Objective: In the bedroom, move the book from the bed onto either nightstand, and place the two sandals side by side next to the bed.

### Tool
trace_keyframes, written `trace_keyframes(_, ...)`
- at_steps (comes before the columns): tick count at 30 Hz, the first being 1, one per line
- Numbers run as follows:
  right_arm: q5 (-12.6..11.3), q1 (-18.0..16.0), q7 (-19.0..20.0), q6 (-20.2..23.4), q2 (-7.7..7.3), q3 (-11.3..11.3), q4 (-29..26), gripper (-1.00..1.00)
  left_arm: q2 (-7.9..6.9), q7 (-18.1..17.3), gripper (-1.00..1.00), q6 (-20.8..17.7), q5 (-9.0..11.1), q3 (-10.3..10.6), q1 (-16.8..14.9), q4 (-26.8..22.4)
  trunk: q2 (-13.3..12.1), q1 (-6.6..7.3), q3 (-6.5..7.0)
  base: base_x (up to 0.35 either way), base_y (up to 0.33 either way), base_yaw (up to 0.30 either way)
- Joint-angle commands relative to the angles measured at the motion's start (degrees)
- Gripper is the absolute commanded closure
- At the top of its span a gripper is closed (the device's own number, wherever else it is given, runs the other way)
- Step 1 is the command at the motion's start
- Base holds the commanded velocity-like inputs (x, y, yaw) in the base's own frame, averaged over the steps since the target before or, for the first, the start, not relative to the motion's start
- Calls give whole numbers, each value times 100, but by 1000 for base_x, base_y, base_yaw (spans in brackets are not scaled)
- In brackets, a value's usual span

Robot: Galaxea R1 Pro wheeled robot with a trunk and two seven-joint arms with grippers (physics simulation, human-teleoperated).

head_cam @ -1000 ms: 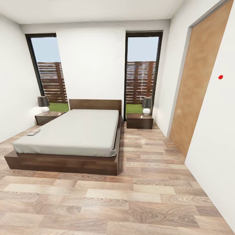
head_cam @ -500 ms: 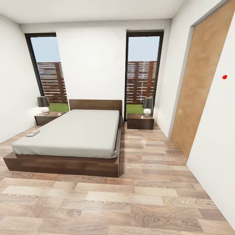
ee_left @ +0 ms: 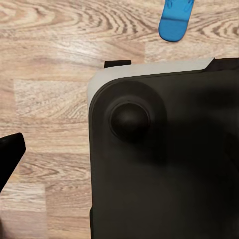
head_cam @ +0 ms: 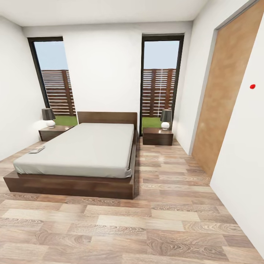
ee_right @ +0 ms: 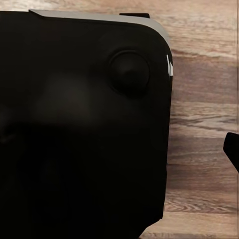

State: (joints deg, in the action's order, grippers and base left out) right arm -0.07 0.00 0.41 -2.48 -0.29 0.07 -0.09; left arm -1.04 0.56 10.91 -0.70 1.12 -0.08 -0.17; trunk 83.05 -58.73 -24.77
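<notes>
Nothing has really moved since half a second back: the head view matches, so the little drift of the whole picture between the two earlier frames was the camera, and it's stopped. So the robot looks parked just inside the bedroom, sizing things up.

Bed point(head_cam: 91, 150) sits against the far wall between two tall windows, with a nightstand point(head_cam: 157, 136) on its right side and another nightstand point(head_cam: 55, 132) on the left, each with a small lamp point(head_cam: 165, 118) on top. The book point(head_cam: 37, 149) lies flat near the left edge of the mattress, well apart from the right nightstand and much nearer the left one. My guess is the left one is the sensible drop spot, just because it saves a trip around the bed.

One sandal point(ee_left: 175, 21) shows up in the left wrist view, bright blue, lying on the plank floor just past the robot's own dark base point(ee_left: 164, 159). So it's right by the robot's base, nowhere near the bed yet. Can't tell where the second one is.

Both wrist cameras look down at the base and floor, which I read as arms hanging tucked for driving. A dark sliver at each picture's edge may be a fingertip, but I can't tell whether either gripper is parted or closed.
</notes>
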Motion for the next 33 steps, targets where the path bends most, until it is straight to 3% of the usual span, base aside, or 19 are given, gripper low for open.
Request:
trace_keyframes(1,-1,0,4,-17,-1,0,-1,-100,0,6,-100,16,-8,11,-1,0,2,0,-4,0,0,0)
trace_keyframes(33,1,0,3,-33,14,-17,0,-100,-2,6,-100,16,-7,14,-1,0,2,0,-4,0,0,0)
